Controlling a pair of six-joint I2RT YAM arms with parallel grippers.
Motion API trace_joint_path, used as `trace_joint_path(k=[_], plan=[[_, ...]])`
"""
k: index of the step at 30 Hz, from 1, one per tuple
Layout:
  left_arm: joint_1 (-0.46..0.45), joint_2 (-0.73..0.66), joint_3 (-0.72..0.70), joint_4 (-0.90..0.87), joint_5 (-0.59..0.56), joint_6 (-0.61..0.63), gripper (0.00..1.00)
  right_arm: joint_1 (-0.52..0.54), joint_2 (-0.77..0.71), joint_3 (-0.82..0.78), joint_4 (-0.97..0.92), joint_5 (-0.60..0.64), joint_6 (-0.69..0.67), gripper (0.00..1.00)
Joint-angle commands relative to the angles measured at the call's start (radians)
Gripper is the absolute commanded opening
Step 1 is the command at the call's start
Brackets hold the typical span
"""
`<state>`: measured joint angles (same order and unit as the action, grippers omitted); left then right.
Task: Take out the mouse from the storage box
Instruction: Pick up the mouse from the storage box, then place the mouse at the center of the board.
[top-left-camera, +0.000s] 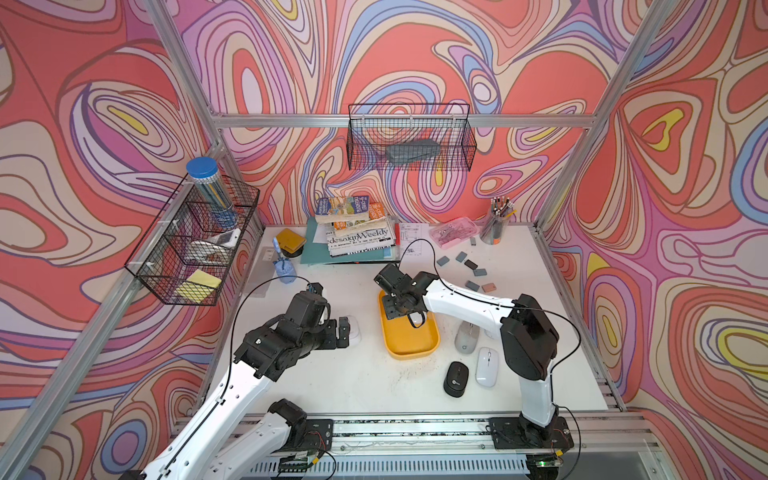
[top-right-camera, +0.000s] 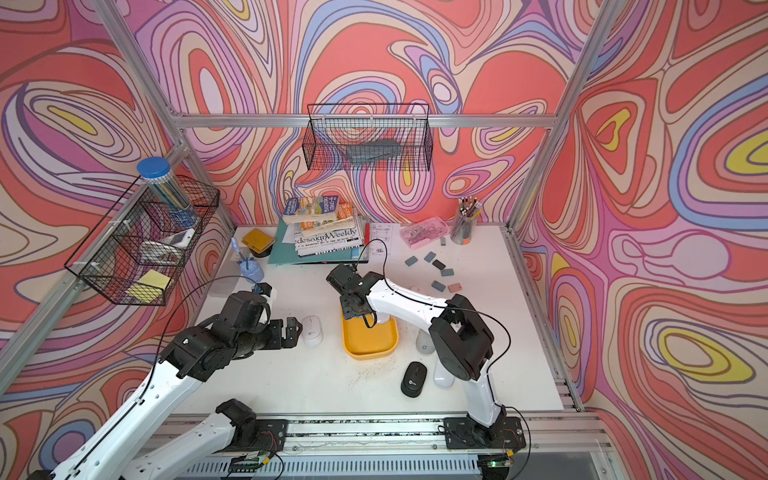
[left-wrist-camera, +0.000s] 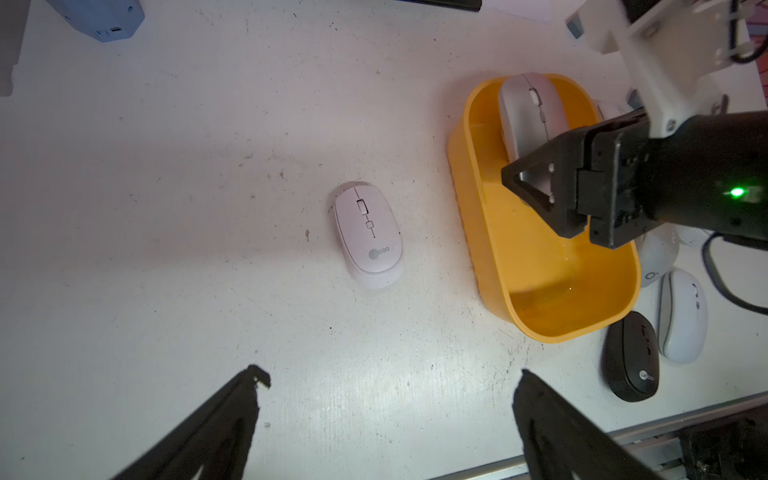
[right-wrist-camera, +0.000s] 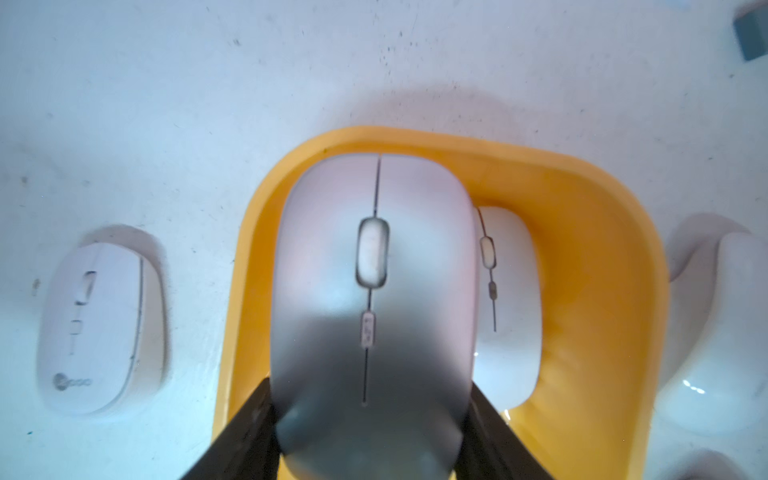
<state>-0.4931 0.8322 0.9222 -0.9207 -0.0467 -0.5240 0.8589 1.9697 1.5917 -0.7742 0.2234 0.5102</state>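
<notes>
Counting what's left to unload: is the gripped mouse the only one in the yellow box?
No, a white mouse lies beside the silver mouse inside the storage box.

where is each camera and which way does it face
Top views: high over the base rail, looking down at the table; left arm and right arm both show.
Left wrist: on the left arm, facing the table; its open jaws show.
Right wrist: on the right arm, facing the storage box; its jaws grip the grey mouse.
Both wrist views share the storage box, grey mouse and a white mouse beside it.
</notes>
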Motion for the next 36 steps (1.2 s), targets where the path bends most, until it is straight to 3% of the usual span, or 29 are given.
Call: trace_joint_path(k=[1,12,16,21,29,32,36], plan=[[0.000,-0.007,-0.006,-0.017,-0.013,-0.004,0.99,0.001,-0.028,0.000,-0.004,0.033,0.008,0.48],[0.000,0.000,-0.003,-0.016,-0.012,-0.002,0.99,0.002,-0.022,0.041,-0.020,0.037,0.000,0.47],[0.000,-0.022,0.007,-0.029,-0.078,-0.016,0.99,0.002,-0.005,0.084,-0.007,-0.008,-0.014,0.46],[0.000,-0.084,-0.009,-0.008,-0.101,-0.022,0.99,0.003,0.137,0.289,-0.040,-0.093,-0.048,0.46],[-0.001,-0.067,-0.003,-0.017,-0.091,-0.019,0.99,0.005,0.493,0.768,-0.167,-0.238,-0.063,0.46],[0.001,-0.067,-0.005,-0.013,-0.082,-0.017,0.99,0.004,0.575,0.852,-0.188,-0.269,-0.061,0.46],[-0.001,-0.068,-0.006,-0.012,-0.074,-0.015,0.99,0.003,0.610,0.840,-0.174,-0.275,-0.056,0.46]])
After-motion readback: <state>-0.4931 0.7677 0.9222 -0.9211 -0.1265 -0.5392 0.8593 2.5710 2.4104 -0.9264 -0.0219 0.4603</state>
